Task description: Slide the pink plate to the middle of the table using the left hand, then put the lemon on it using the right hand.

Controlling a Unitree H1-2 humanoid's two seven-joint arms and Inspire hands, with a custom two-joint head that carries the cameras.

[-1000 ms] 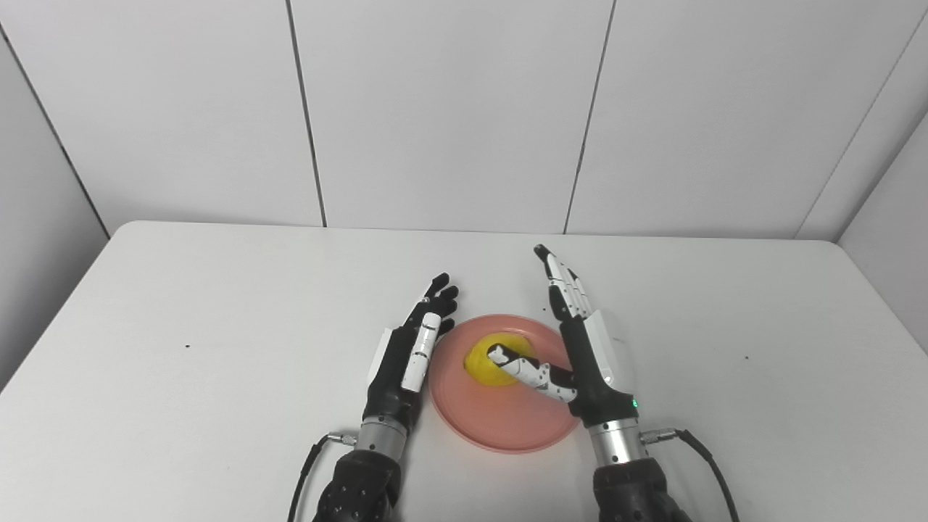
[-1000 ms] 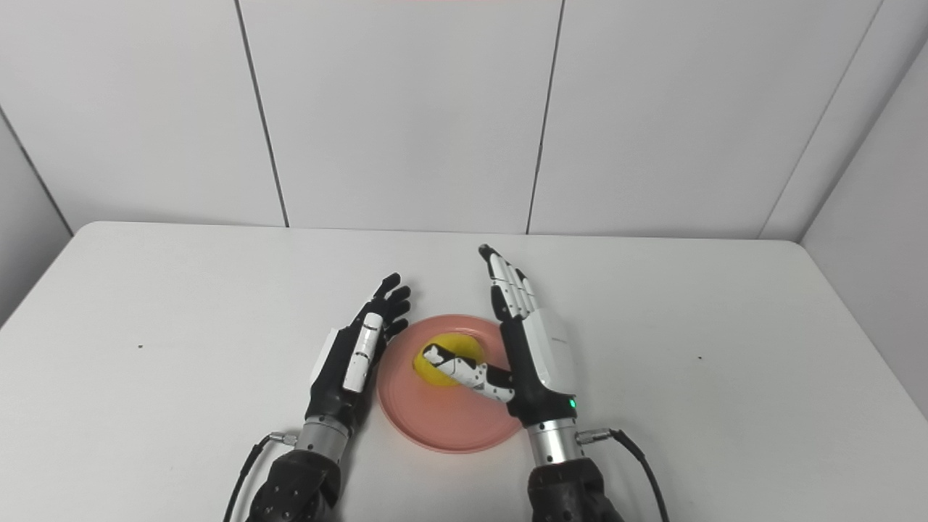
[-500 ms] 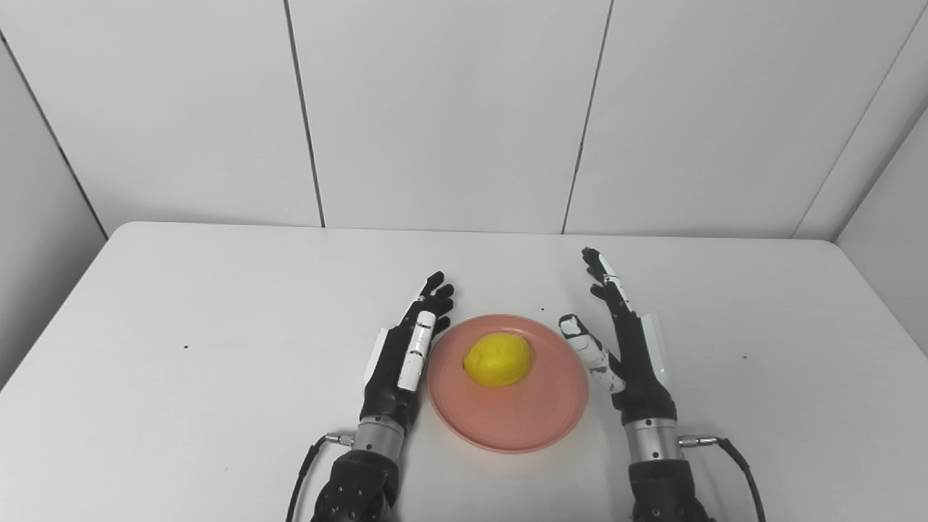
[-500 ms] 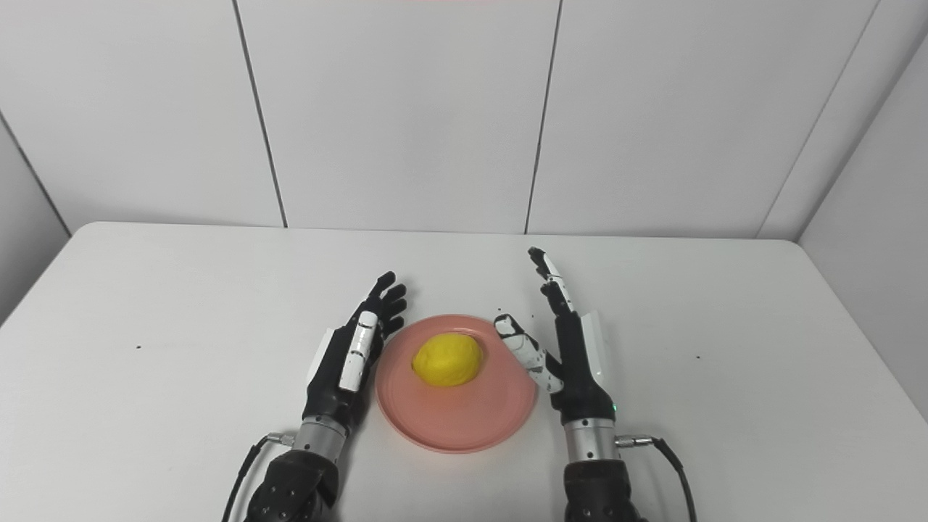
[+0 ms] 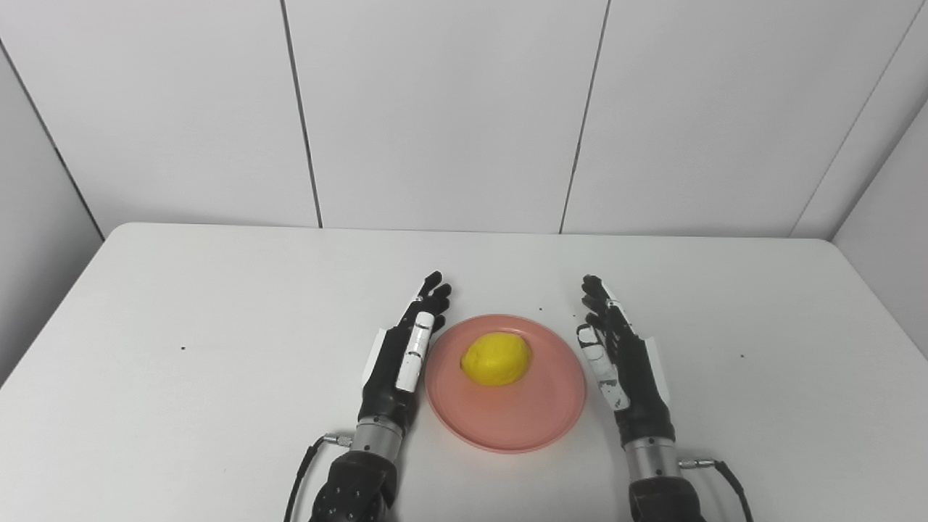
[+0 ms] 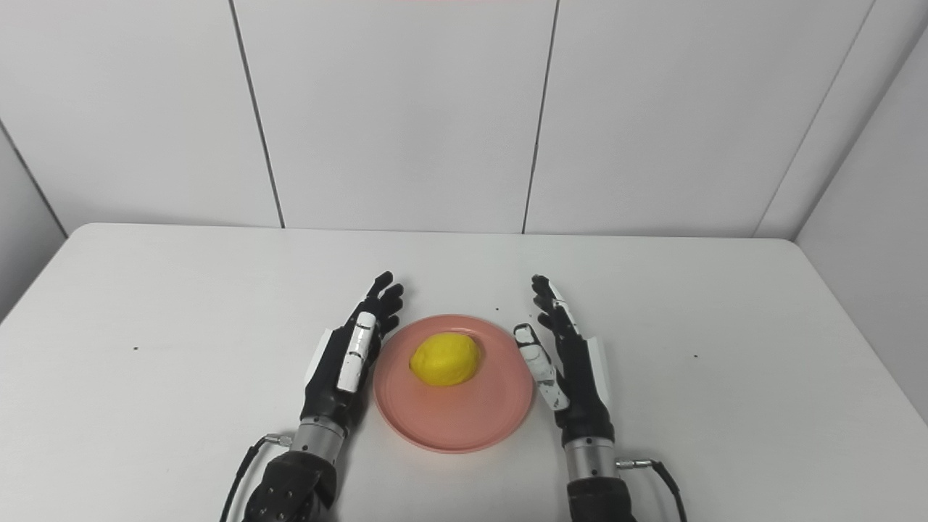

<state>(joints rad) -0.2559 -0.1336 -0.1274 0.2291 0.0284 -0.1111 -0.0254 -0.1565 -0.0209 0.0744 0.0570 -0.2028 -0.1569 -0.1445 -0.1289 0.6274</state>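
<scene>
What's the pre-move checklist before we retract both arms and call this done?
1. Lemon resting on pink plate: ok.
2. Plate near the middle of the table, flat on it: ok.
3. Right hand open, clear of the lemon, beside the plate's right rim: ok.
4. Left hand open, holding nothing, beside the left rim: ok.
5. Left hand clear of the plate rim: cannot tell, they look very close.
6. Lemon settled, not rolling: ok.
</scene>
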